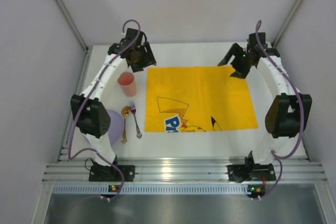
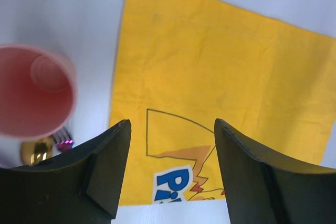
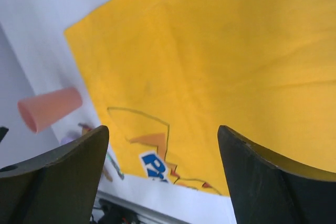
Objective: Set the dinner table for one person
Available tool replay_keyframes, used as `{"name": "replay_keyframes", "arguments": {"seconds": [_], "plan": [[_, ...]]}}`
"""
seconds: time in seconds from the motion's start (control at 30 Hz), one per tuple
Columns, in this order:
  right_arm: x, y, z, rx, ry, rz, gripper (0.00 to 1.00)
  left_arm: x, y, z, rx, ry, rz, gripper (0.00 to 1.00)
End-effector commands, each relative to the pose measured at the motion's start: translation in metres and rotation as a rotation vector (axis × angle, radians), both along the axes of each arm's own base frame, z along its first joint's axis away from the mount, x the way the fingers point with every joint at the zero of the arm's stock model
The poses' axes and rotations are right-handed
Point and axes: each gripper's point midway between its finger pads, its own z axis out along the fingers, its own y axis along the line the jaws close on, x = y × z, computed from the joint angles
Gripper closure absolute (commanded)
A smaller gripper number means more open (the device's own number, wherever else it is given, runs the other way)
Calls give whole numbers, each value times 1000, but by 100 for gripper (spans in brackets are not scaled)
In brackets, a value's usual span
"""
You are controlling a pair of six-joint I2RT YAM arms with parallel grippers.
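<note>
Yellow rectangular cartoon-print cloth: flat, about midway on the matte white rail-edged surface (the dinner table itself). Left fingers, right fingers: each spread wide, empty, hovering over a far corner of the cloth. Pink plastic cup, metal fork, gold spoon, lavender round plate: grouped left of the cloth. Likely next: the plate. Take its rim low, clear of the spoon just beside it, and centre it on the cloth.

Even diffuse light, soft shadows; wrist views blurred.
</note>
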Motion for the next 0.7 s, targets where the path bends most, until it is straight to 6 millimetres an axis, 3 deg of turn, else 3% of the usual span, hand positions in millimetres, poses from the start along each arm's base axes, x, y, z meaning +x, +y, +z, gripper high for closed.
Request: {"name": "replay_keyframes", "arguments": {"seconds": [0.0, 0.03, 0.07, 0.13, 0.17, 0.2, 0.4, 0.53, 0.57, 0.67], "plan": [[-46, 52, 27, 66, -37, 137, 14, -41, 49, 43, 94, -60, 128, 30], [-55, 57, 25, 69, -30, 151, 15, -49, 62, 39, 135, -47, 167, 31], [-71, 61, 20, 70, -18, 166, 15, -58, 70, 49, 145, -66, 183, 31], [-90, 69, 22, 70, -28, 200, 15, -71, 93, 42, 198, -42, 238, 31], [-102, 68, 8, 67, 6, 204, 16, -77, 101, 47, 199, -56, 247, 31], [-109, 69, 5, 71, 13, 214, 17, -81, 119, 36, 209, -27, 284, 31], [-147, 68, -9, 87, 40, 252, 19, -84, 168, 13, 164, 15, 356, 33], [-166, 66, -11, 83, 50, 271, 20, -75, 170, -6, 140, 36, 348, 35], [-168, 64, -12, 77, 47, 277, 20, -68, 179, -9, 131, 26, 369, 36], [-177, 61, -13, 65, 54, 284, 21, -60, 176, -14, 114, 23, 354, 36]]}}
